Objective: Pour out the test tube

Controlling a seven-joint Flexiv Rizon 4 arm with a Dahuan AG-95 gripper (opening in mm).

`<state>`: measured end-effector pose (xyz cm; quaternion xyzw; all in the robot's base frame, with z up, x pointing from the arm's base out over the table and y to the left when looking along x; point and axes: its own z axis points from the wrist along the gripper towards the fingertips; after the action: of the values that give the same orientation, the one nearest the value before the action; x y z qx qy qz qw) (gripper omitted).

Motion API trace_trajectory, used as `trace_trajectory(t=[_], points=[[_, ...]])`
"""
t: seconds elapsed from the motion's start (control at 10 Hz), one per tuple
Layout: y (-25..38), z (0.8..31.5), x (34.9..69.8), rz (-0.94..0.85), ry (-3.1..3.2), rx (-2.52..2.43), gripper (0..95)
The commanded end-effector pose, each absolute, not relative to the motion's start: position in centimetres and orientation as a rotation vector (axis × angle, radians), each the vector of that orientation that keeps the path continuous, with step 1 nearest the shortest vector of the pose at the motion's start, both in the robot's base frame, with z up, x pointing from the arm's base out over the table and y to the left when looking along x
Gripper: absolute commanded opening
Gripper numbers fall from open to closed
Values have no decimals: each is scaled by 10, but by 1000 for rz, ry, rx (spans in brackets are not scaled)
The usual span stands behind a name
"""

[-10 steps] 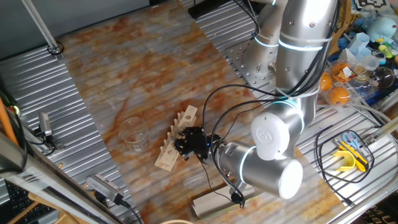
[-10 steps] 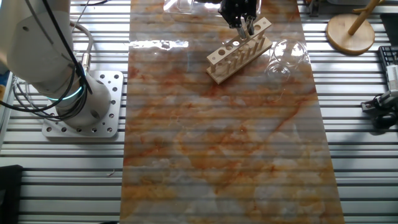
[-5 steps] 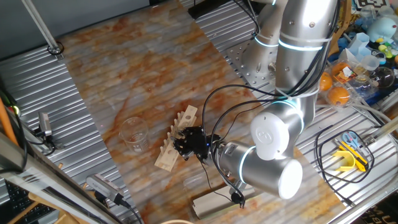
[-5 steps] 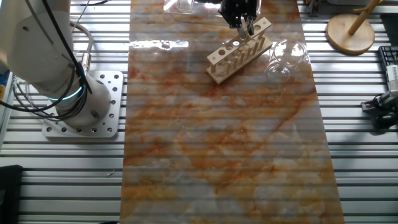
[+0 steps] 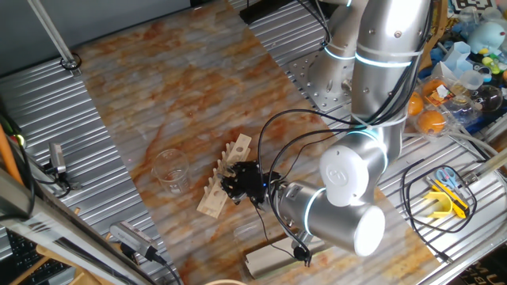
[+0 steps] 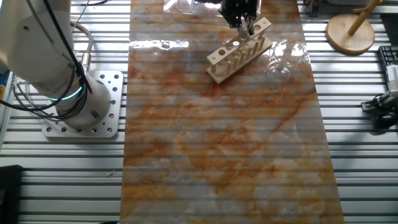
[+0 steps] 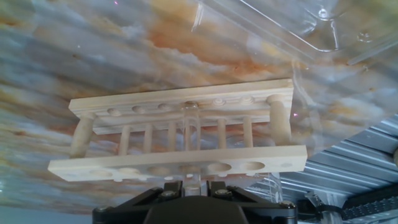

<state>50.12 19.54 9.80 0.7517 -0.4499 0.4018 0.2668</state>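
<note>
The test tube (image 7: pixel 191 127), thin and clear, stands upright in a middle hole of the wooden rack (image 7: pixel 180 163). In the hand view my gripper (image 7: pixel 191 183) sits at the tube's top end, its two black fingers pressed against either side of the glass. The fixed views show the gripper (image 5: pixel 232 180) (image 6: pixel 247 23) down over the rack (image 5: pixel 210 204) (image 6: pixel 233 53). A squat clear beaker (image 5: pixel 170 170) (image 6: pixel 283 59) stands on the marbled mat just beside the rack. I cannot tell whether the tube holds any liquid.
A clear plastic tray (image 7: pixel 292 25) (image 6: pixel 180 5) lies just behind the rack. A round wooden stand (image 6: pixel 351 31) is off the mat near the beaker. The arm's base (image 6: pixel 81 106) is bolted beside the mat. Cables (image 5: pixel 277 150) trail behind the wrist.
</note>
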Motion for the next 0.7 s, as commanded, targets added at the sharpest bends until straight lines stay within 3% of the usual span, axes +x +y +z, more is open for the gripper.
trace_trajectory(t=[0.1, 0.7], points=[[195, 99, 501, 1087, -1212, 2022, 190], [194, 100, 501, 1121, -1207, 1960, 190]])
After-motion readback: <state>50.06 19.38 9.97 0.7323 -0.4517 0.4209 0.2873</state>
